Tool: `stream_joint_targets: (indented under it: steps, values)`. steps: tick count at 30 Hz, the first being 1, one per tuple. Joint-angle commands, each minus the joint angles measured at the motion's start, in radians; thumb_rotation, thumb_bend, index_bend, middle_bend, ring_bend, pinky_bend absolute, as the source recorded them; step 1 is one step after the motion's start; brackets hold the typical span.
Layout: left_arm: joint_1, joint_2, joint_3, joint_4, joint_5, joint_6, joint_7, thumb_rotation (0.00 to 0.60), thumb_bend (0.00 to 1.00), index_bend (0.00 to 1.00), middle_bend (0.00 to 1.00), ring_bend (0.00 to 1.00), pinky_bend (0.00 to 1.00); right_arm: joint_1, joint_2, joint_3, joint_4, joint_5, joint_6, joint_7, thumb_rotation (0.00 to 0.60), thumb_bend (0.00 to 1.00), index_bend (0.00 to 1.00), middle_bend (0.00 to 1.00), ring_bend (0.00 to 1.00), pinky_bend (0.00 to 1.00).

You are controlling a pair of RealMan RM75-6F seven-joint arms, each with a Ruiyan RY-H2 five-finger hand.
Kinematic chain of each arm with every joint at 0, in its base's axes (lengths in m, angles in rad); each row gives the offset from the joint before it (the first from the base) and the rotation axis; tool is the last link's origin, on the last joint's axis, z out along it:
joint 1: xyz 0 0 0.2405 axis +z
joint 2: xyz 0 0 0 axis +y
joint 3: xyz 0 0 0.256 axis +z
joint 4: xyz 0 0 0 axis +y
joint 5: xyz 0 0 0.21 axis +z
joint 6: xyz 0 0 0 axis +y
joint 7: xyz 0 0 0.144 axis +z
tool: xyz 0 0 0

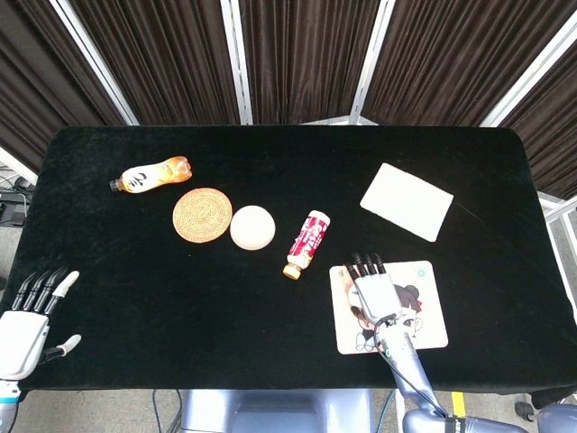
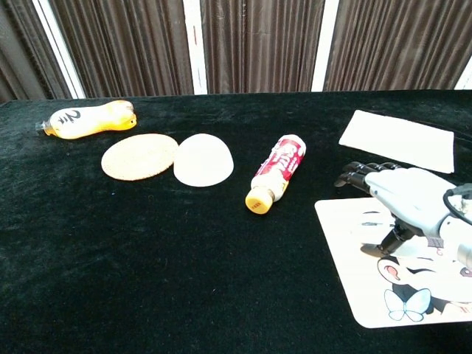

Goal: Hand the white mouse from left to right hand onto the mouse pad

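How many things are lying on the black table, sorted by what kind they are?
Bottles: 2, the orange bottle and the red and white bottle
Round woven coaster: 1
White dome-shaped thing: 1
White flat cloth: 1
Cartoon mouse pad: 1
Total: 6

Open cloth in front and left, crowded band across the middle

The right hand [image 1: 374, 290] hovers over the mouse pad [image 1: 428, 327], fingers spread; the red bottle [image 1: 306, 244] lies just beside the pad's far-left corner. Further left, the white dome-shaped thing touches the woven coaster [image 1: 202, 215], with the orange bottle [image 1: 151, 174] behind them. The white cloth [image 1: 407, 200] lies beyond the pad. The left hand [image 1: 22, 329] hangs at the table's near-left corner, with bare black cloth between the two hands.
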Motion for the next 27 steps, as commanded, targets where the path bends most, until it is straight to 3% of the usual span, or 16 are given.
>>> stream_joint_targets:
  steps: [1,27]
  values:
    - [-0.001,0.000,-0.001,-0.001,-0.001,-0.001,0.001,0.600,0.09,0.00,0.00,0.00,0.00,0.011,0.001,0.016,0.012,0.018,-0.007,0.002,0.600,0.20,0.12,0.00,0.00,0.00]
    - [-0.024,0.000,-0.003,-0.023,-0.012,-0.044,0.032,0.600,0.09,0.00,0.00,0.00,0.00,0.083,-0.009,0.090,0.140,0.091,-0.030,0.077,0.600,0.20,0.12,0.00,0.00,0.00]
